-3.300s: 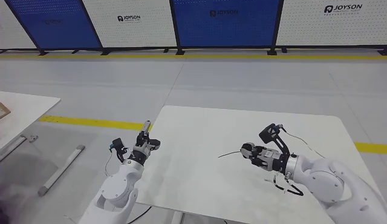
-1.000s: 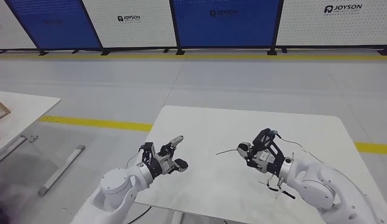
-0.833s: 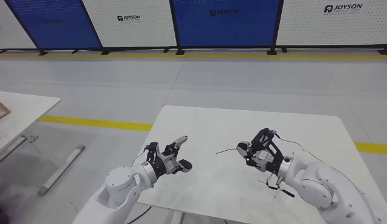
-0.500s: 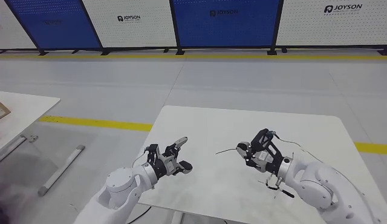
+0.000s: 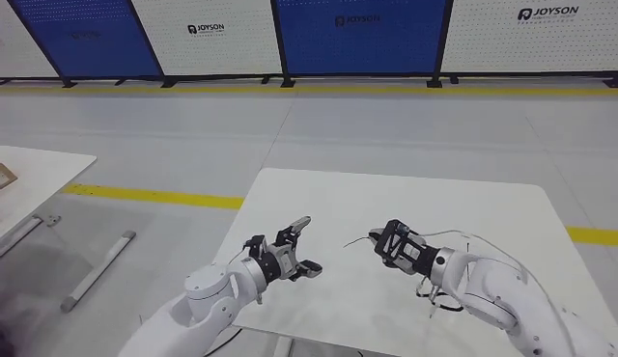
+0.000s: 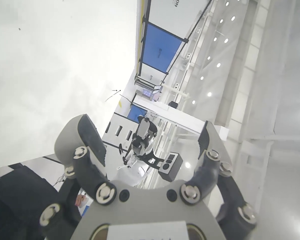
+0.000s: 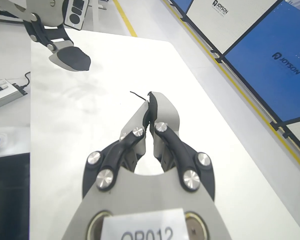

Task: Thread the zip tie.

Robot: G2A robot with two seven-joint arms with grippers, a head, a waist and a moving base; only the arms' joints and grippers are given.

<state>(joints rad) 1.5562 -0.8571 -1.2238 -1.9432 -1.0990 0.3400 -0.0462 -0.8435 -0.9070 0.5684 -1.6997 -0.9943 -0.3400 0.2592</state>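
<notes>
Pads pressed together, the right gripper (image 7: 150,101) pinches a thin black zip tie (image 7: 138,96), its free end jutting toward the left gripper (image 5: 306,248), whose fingers (image 6: 90,136) stand wide apart. Both hover over the white table (image 5: 386,193) at the top view's lower centre.

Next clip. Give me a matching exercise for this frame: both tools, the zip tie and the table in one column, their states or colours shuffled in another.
1. left tool
2. right tool
3. zip tie
4. table

A. white top
B. shut on a thin strip
C. open, holding nothing
D. black, poking out past shut fingertips

Pairs: 1-C, 2-B, 3-D, 4-A
</notes>
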